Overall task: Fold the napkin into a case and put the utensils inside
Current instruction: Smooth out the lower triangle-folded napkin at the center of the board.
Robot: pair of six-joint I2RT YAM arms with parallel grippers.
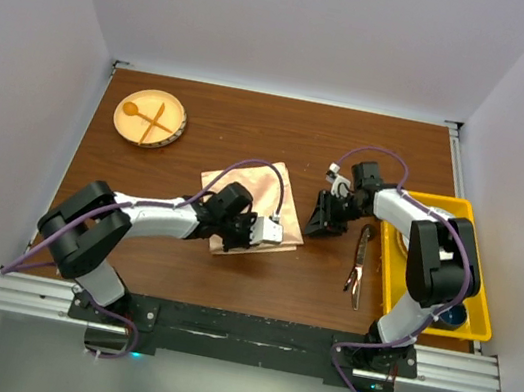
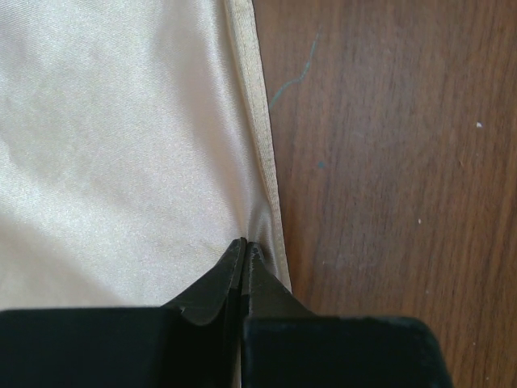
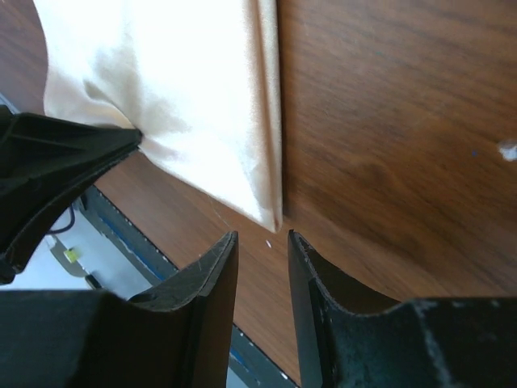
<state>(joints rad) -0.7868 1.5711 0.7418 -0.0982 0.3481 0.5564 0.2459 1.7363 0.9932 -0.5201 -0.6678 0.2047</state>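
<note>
The round wooden plate (image 1: 177, 130), carrying a pale spoon and fork, sits at ten o'clock on the table (image 1: 255, 119). The napkin (image 1: 243, 188) lies near the table's centre, doubled into a smaller rectangle and not yet a case. The left gripper (image 2: 244, 249) is pressed together, pinching the cloth just inside the hemmed edge at the napkin's five o'clock side. At three o'clock of the napkin, the right gripper (image 3: 262, 242) hovers just off the corner, jaws slightly spread and holding nothing. The dark utensils (image 1: 360, 264) lie at four o'clock, beside the yellow bin (image 1: 459, 203). The satin looks thin, light, limp and slippery, so the layers will likely slide; best to take hold at the stitched hem or a corner, through all layers
</note>
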